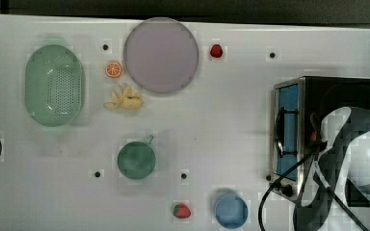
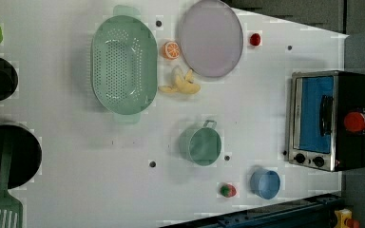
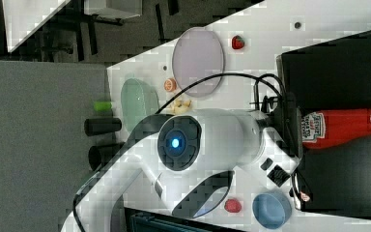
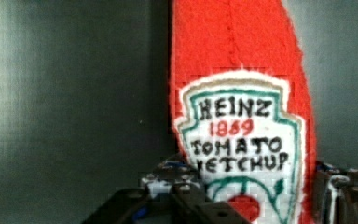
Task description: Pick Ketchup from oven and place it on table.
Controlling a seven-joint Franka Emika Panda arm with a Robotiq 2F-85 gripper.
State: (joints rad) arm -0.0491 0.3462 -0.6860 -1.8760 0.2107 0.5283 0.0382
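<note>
The fingers (image 4: pixel 256 205) stand on both sides of the lower body of the ketchup (image 4: pixel 242 93), one dark finger on each side of its label, and they look close to the bottle; they already press it, so I call it held. In the right view the gripper (image 3: pixel 294 126) is at the base end of the ketchup (image 3: pixel 348 126), and the bottle rests on the black top of the oven (image 3: pixel 338 67), not inside it. In the left view the red ketchup (image 2: pixel 356 121) also shows on the oven (image 2: pixel 330 118), just behind the handle of the blue glass door. So I judge the step in hand is the grasp itself: the fingers are around the bottle and the lift is just beginning. The next move, as I judge it, calls for a firm hold on the soft body and a straight rise off the oven top before any travel, because the bottle could slip or tip. Farther from the fingers, beyond the oven door, lies the white worktop (image 1: pixel 231 110), with a free area between the oven (image 1: pixel 318 139) and the green cup (image 1: pixel 136 160). Still farther are the blue cup (image 1: pixel 231 211), the round plate (image 1: pixel 160 55) and, farthest, the green colander (image 1: pixel 54 85).
</note>
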